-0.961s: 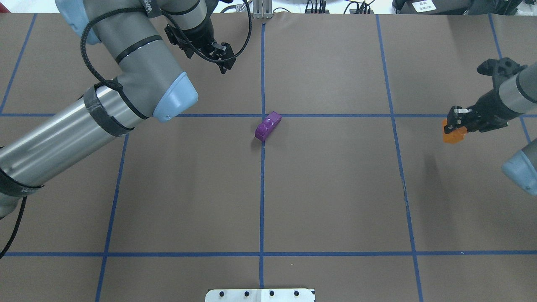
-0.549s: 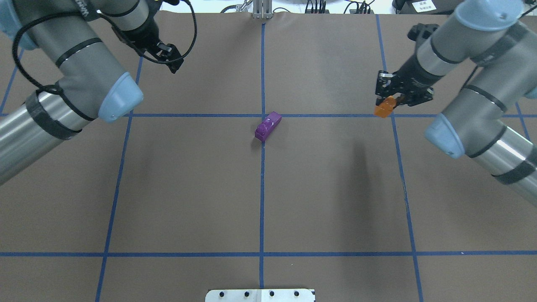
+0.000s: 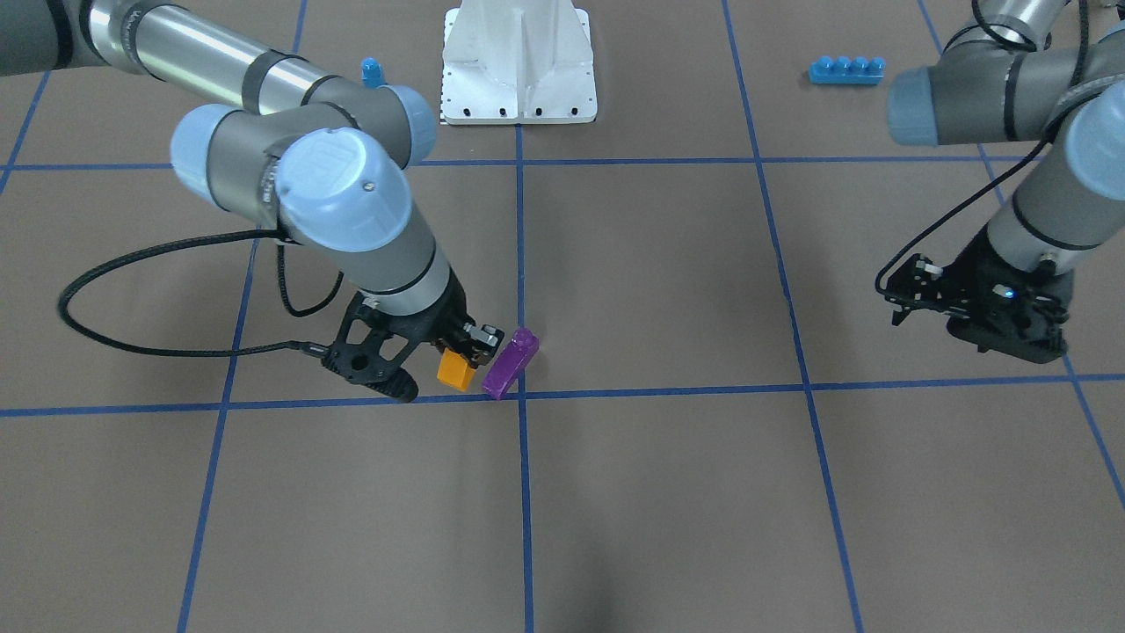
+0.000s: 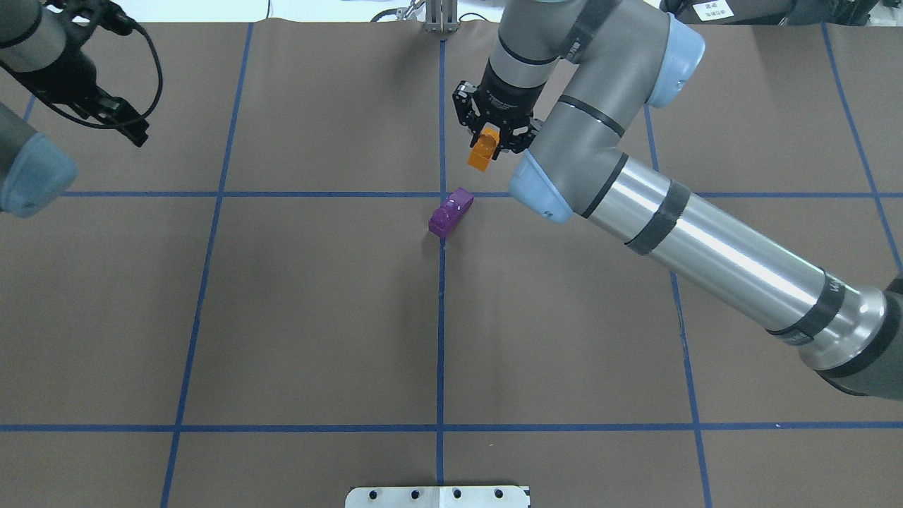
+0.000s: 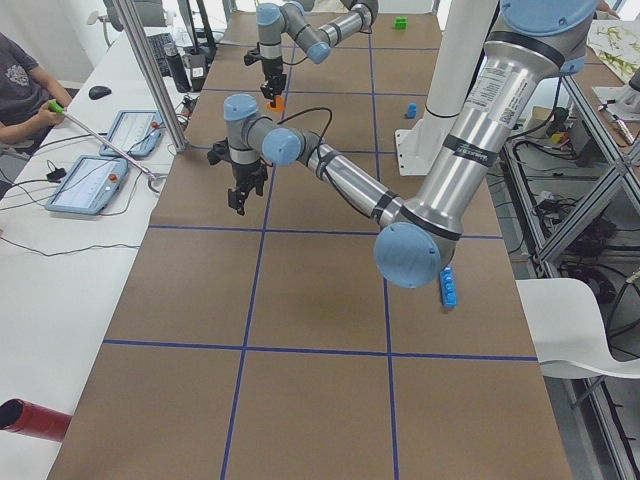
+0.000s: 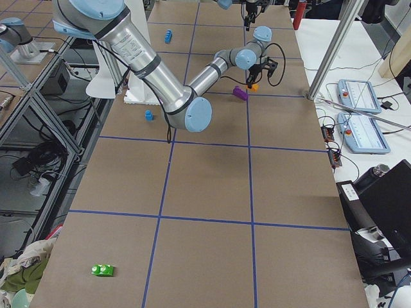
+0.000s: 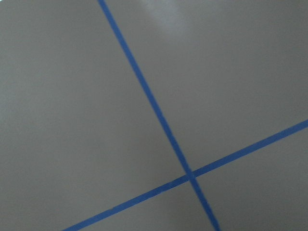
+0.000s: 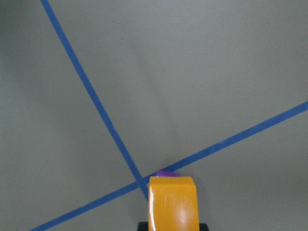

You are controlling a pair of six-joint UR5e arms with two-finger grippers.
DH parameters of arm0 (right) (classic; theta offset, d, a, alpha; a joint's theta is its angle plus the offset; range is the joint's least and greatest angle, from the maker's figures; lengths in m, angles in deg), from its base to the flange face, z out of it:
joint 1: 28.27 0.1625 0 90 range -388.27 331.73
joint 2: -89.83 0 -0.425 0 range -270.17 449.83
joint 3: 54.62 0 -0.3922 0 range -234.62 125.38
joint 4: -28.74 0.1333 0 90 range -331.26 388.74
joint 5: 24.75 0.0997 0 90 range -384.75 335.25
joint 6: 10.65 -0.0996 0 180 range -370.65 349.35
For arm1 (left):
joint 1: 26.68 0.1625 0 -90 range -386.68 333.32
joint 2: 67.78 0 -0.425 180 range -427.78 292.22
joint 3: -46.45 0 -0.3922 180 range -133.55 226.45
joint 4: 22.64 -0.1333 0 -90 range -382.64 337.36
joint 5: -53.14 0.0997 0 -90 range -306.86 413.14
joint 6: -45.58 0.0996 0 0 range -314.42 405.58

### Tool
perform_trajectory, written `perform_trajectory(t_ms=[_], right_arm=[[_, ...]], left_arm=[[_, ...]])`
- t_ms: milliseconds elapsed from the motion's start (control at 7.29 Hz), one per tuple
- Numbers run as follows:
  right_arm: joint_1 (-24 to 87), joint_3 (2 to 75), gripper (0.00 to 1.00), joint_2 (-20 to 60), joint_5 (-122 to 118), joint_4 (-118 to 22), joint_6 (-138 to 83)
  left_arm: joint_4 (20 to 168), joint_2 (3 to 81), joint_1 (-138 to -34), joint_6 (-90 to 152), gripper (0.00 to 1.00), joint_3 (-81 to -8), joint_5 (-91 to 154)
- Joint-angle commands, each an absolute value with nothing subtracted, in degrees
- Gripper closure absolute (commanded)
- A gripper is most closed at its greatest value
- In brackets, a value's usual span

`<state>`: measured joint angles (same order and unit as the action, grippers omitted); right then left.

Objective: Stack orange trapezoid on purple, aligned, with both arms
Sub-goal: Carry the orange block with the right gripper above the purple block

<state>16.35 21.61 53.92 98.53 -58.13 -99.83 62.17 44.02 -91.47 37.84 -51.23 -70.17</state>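
Observation:
The purple brick (image 4: 450,212) lies on the brown table at the middle blue-tape crossing, and also shows in the front view (image 3: 510,363). My right gripper (image 4: 487,141) is shut on the orange trapezoid (image 4: 482,152) and holds it just beyond the purple brick, apart from it. In the front view the orange trapezoid (image 3: 456,369) hangs beside the purple brick. In the right wrist view the orange trapezoid (image 8: 172,202) fills the bottom, with a sliver of the purple brick (image 8: 167,173) behind it. My left gripper (image 4: 130,127) is open and empty at the far left.
A long blue four-stud brick (image 3: 845,69) and a small blue brick (image 3: 373,70) lie near the white base pedestal (image 3: 518,61). A green brick (image 6: 102,270) lies far off at the table's right end. The left wrist view shows only tape lines.
My right arm swung from the table's right edge to the middle with the orange trapezoid in its gripper. My left arm drew back to the far left. The purple brick stayed put.

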Motion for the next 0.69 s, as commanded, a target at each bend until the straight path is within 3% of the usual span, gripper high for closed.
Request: perform_trajectory(t_ms=[0, 549], right_arm=[[11.57, 17.90, 1.00, 57.92, 94.37, -58.01, -109.23], [9.43, 16.84, 1.00, 57.84, 90.21, -58.10, -118.64]], left_arm=[[62.35, 39.46, -95.49, 45.38, 0.00, -51.20, -70.88], [62.35, 39.18, -95.85, 46.63, 0.00, -50.67, -70.88]])
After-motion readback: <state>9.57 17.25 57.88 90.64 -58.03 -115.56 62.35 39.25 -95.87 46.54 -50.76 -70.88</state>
